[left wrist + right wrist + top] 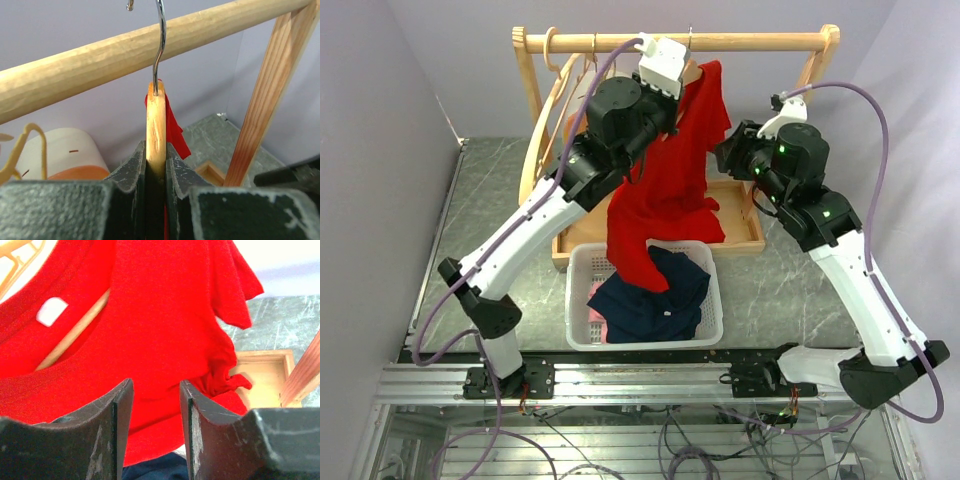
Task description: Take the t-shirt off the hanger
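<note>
While lilac walls close in on three sides, a dark, veined stone counter (480, 210) carries a wooden clothes rack whose rail (750, 42) runs across the back, with spare hangers (555, 80) bunched at its left end. The red t-shirt (670, 185) hangs under the rail near its middle, still on its wooden hanger (156, 130), and its lower end droops over the back rim into a white basket (576, 300)

From above, the left arm (620, 110) reaches up to the rail and the right arm (790, 160) points in at the shirt's side, though neither pair of jaws can be read there. Only the left wrist view shows the left jaws pinching the hanger's neck just below its metal hook (160, 45), which is lifted off the rail. Only the right wrist view shows the right jaws spread with a gap between them, red cloth filling the frame close beyond them and none of it pinched; the same view picks out a white label (51, 311) inside the collar

The basket, at the near middle of the counter, holds a crumpled navy garment (655, 295) and something pink (595, 318) at its left side. Behind it sits a shallow wooden tray (745, 238), its floor partly covered by the shirt
</note>
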`<action>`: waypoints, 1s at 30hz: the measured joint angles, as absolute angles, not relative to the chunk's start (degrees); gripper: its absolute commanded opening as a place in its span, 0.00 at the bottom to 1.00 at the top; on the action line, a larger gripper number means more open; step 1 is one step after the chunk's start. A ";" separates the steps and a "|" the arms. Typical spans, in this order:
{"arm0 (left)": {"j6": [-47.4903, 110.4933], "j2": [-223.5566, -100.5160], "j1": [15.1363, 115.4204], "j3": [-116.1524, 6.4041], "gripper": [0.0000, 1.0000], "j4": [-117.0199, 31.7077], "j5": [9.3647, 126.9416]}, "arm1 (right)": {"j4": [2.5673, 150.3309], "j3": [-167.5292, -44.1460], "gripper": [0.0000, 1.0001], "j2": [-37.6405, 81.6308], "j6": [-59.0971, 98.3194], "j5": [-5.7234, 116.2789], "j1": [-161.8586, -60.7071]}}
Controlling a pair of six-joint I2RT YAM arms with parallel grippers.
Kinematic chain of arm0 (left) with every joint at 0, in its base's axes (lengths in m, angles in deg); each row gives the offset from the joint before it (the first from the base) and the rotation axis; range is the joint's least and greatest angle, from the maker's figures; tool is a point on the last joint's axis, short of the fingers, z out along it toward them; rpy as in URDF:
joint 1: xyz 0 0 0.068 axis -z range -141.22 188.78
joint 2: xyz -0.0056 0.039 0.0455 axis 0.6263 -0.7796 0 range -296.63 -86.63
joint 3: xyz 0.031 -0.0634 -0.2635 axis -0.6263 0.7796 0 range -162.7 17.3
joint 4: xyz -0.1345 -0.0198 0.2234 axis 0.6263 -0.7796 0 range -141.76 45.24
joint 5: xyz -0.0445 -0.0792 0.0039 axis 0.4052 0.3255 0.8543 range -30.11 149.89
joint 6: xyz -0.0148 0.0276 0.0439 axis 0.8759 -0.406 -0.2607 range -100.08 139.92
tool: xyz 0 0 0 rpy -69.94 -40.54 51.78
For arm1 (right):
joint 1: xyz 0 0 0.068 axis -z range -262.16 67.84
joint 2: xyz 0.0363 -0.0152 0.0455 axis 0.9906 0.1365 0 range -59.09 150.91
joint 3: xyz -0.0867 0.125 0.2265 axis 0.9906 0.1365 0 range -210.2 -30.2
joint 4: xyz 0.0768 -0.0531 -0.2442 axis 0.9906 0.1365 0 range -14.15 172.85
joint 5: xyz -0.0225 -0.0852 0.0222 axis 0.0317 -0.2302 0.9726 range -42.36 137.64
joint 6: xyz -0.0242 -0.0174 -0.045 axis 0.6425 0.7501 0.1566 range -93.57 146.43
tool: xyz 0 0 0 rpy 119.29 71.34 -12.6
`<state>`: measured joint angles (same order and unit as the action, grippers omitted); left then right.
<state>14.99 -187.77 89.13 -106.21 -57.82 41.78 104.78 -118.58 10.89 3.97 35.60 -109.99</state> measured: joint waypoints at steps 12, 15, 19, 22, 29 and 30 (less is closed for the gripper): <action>18.88 -176.41 89.13 -100.37 0.07 -71.83 45.02 | 97.96 -118.12 0.67 14.15 2.92 38.64 -112.15; 20.50 -174.03 89.13 -97.90 0.07 -72.05 45.91 | 96.24 -118.39 0.67 14.89 2.92 38.56 -114.21; 21.77 -172.47 89.13 -95.98 0.07 -72.07 46.05 | 94.97 -119.04 0.67 17.97 3.31 36.78 -118.17; 22.38 -172.45 89.13 -95.48 0.07 -72.09 46.20 | 94.86 -119.37 0.67 20.53 3.51 35.63 -119.96; 23.54 -172.10 89.13 -95.10 0.07 -72.64 47.25 | 94.55 -120.40 0.64 22.78 3.81 30.77 -120.22; 23.65 -171.95 89.13 -95.08 0.07 -72.75 47.44 | 94.36 -120.53 0.61 22.80 3.95 29.73 -120.22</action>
<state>23.65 -171.95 89.13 -95.08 -72.75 47.44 94.36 -120.53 22.80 3.95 29.73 -120.22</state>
